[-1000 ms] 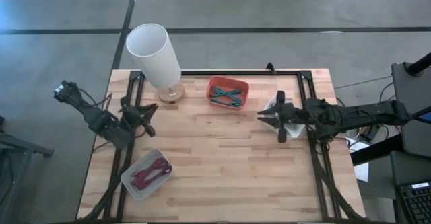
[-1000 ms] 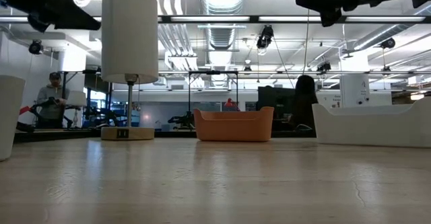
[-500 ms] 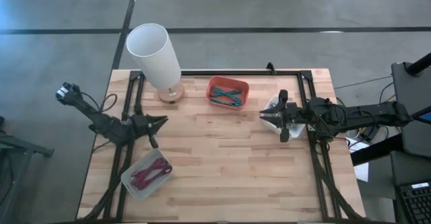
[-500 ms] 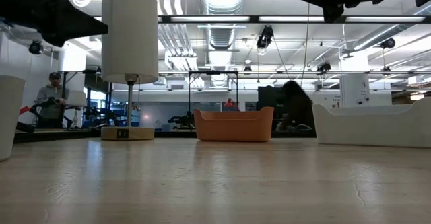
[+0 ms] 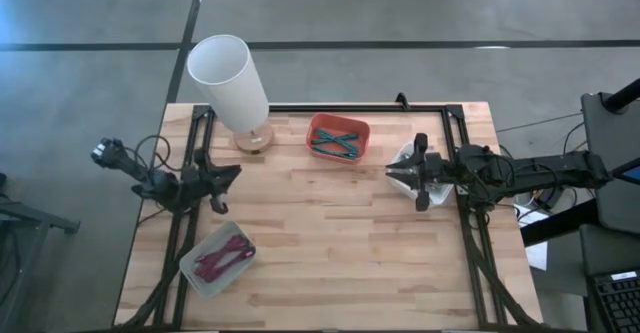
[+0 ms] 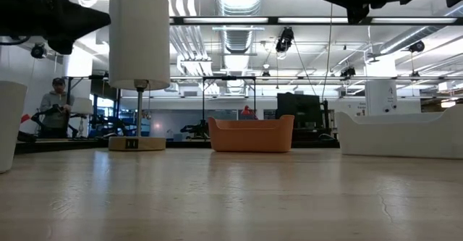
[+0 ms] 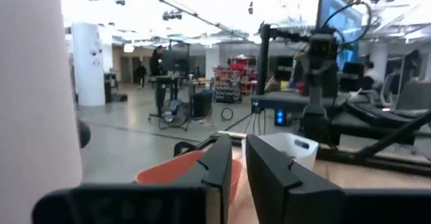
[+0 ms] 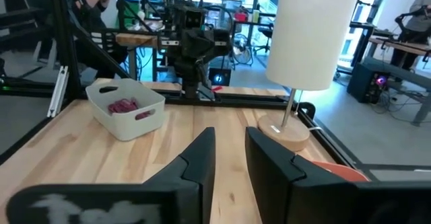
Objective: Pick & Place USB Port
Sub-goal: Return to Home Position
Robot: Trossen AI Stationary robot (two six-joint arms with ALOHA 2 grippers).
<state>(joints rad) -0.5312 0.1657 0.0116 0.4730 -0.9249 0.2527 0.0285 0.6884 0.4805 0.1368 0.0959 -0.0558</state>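
left gripper raised over the table, empty
fingers narrowly parted; orange bin and white bin just ahead.

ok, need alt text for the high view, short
Overhead view of a wooden table with two dark robot arms: the left gripper near the lamp, the right gripper beside a white bin, neither visibly holding anything. An orange tray sits at the back, a grey tray of red items at front left.

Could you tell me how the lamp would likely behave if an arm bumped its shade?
The lamp would probably tip: its tall white shade sits high on a thin stem over a small round wooden base. It stands near the table edge, so it might fall off.
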